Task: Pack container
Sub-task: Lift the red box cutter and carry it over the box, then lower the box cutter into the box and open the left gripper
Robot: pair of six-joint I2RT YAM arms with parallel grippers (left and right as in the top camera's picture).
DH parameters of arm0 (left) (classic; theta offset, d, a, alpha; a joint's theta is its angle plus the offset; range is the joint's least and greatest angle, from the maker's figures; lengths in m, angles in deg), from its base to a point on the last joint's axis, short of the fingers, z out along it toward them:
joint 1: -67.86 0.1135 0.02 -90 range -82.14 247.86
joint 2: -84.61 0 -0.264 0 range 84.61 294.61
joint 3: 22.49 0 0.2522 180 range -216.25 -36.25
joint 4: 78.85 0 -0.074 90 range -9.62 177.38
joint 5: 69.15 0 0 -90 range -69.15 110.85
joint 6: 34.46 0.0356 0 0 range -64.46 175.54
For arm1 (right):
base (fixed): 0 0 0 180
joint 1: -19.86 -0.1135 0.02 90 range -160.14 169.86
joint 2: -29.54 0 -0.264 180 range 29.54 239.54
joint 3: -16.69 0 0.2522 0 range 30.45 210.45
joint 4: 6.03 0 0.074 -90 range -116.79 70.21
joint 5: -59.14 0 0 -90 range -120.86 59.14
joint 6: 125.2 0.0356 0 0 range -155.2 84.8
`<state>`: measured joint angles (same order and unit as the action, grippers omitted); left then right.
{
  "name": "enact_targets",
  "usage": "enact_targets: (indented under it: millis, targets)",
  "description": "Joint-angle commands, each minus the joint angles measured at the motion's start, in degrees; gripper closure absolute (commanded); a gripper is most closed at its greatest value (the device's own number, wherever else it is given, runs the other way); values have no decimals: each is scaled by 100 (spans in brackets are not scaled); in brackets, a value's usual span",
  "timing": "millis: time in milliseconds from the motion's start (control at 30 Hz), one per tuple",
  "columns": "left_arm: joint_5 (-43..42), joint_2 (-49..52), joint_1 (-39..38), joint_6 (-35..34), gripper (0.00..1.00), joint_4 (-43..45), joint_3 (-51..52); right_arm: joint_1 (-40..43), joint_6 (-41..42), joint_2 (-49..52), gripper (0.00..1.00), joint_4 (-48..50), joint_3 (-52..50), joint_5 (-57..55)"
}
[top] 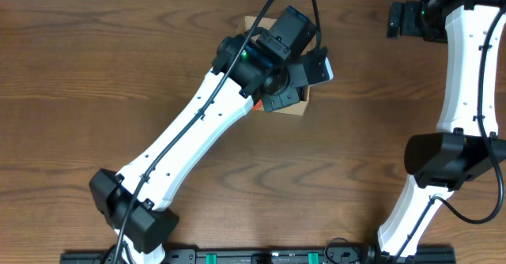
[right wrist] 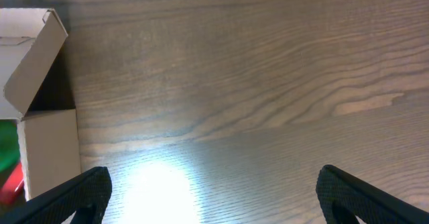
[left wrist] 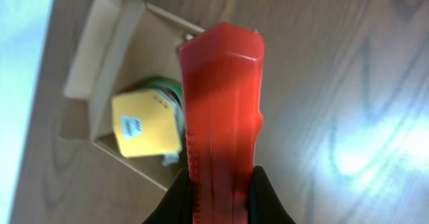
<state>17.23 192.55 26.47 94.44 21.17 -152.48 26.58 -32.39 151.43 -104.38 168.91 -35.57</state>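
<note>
Mostly the container (top: 252, 24) is hidden in the overhead view. The left arm's wrist lies over it, and only a corner and a strip of brown cardboard show. It stands near the middle of the desk's (top: 95, 74) far edge.

From the left wrist view it is open. Inside lie a yellow item (left wrist: 146, 125) with a small label too blurred to read, and under it a green item (left wrist: 164, 84), which is only partly seen.

The left gripper (left wrist: 221, 198) is clamped on a long red object (left wrist: 224, 103), with its fingers (left wrist: 175, 200) pressed on both sides. This object covers part of the box, and its lower end is cut off by the frame.

The right gripper (right wrist: 218, 197) is near the far right corner of the desk, its fingers wide apart with only bare wood between them. At the left border of its view, the flap lid (right wrist: 37, 56) stands up, and a bit of green and red is cut by the border.
</note>
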Motion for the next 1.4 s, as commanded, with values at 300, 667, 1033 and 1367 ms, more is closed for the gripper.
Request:
enact_targets:
  millis: [300, 667, 1033, 1367]
  targets:
    - [236, 1005, 501, 782, 94, 15, -63, -15, 57, 35, 1, -7, 2, -15]
    - [562, 1364, 481, 1519, 94, -63, -63, -15, 57, 35, 1, -7, 2, -15]
    - [675, 1537, 350, 2155, 94, 339, -63, -15, 57, 35, 1, -7, 2, -17]
    - [704, 1628, 317, 2367, 94, 693, -63, -15, 57, 35, 1, -7, 2, -17]
